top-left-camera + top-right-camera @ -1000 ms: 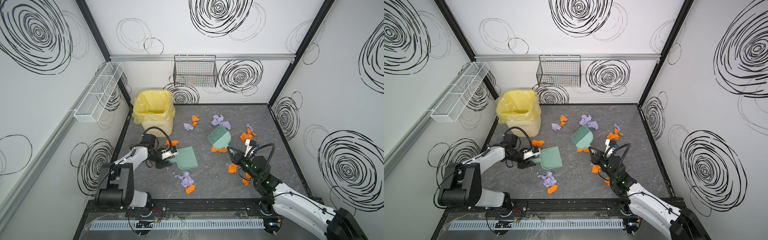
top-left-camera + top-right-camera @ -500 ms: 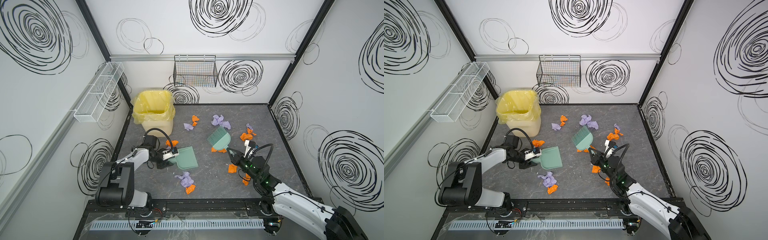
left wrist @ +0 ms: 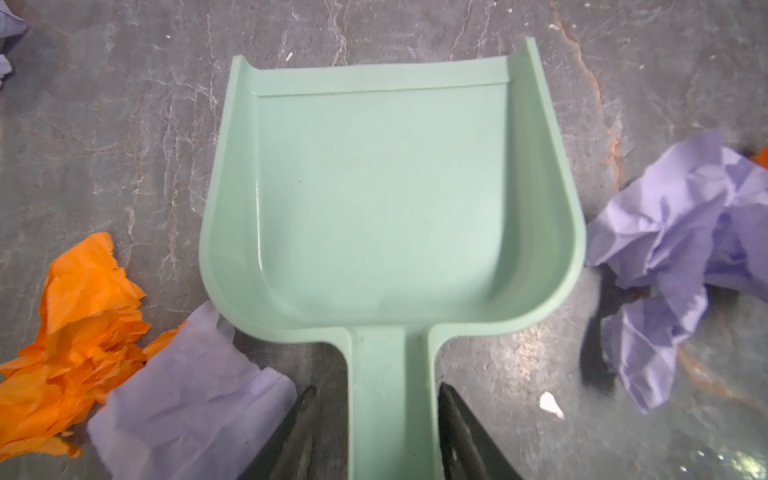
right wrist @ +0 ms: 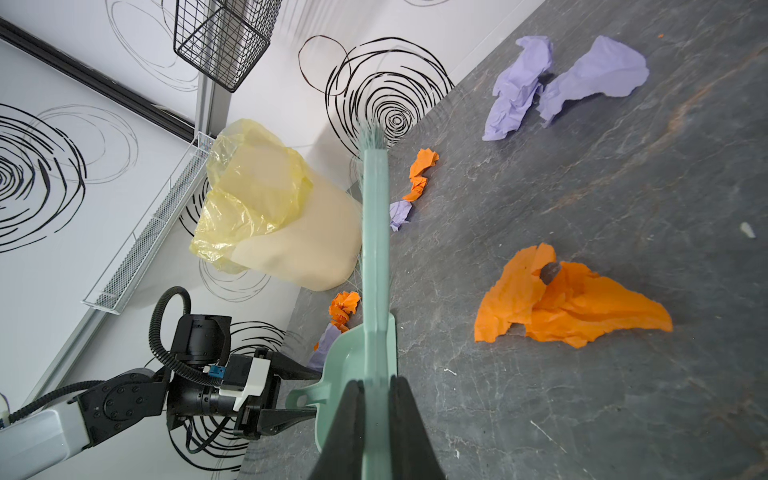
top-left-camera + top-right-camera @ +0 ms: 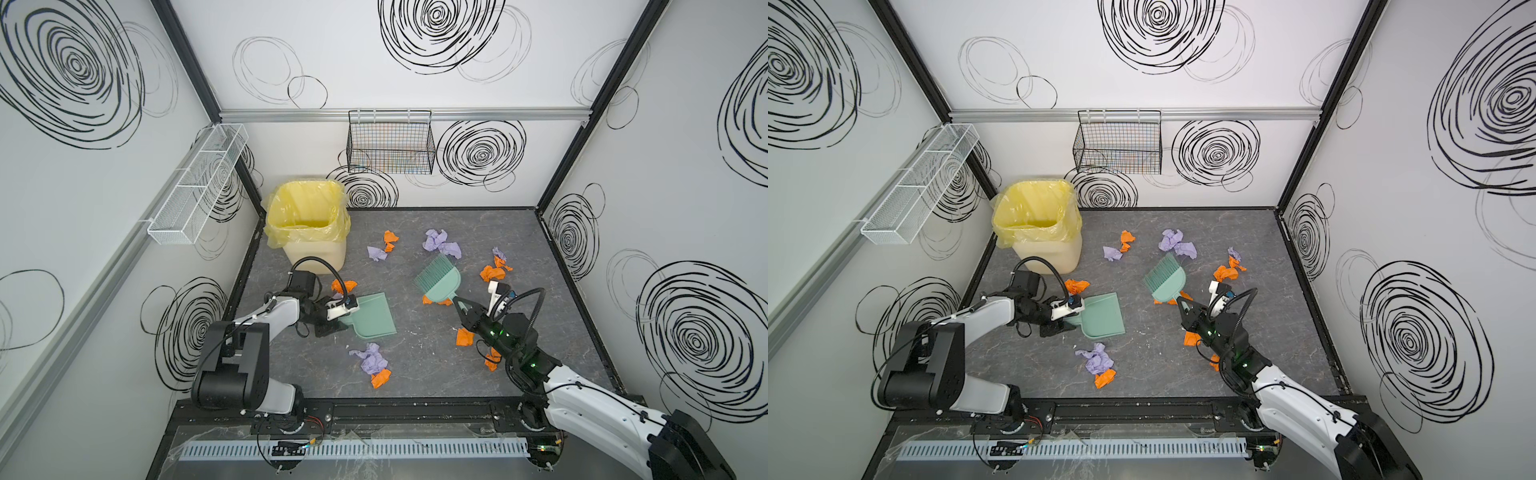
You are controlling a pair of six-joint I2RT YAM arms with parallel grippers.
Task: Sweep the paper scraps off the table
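Orange and lilac paper scraps lie scattered over the dark grey table point(image 5: 415, 374): an orange one point(image 5: 344, 286) behind the dustpan, a lilac one point(image 5: 370, 357) in front of it, and others point(image 5: 440, 243) point(image 5: 492, 272) farther back. The green dustpan point(image 5: 372, 316) point(image 3: 386, 199) lies flat and empty. My left gripper point(image 5: 347, 320) point(image 3: 374, 395) straddles its handle, open, with a small gap on each side. A green brush point(image 5: 438, 278) points its bristles to the back, with my right gripper point(image 5: 457, 300) point(image 4: 376, 382) shut on its handle. A flat orange scrap point(image 4: 561, 299) lies beside the brush.
A cream bin with a yellow bag point(image 5: 307, 228) stands in the back left corner. A black wire basket point(image 5: 390, 145) hangs on the back wall and a white wire shelf point(image 5: 199, 187) on the left wall. White walls close in three sides of the table.
My left gripper's jaws have drawn a little closer round the dustpan's handle. The right gripper with the brush has hardly moved. The scraps lie as before.
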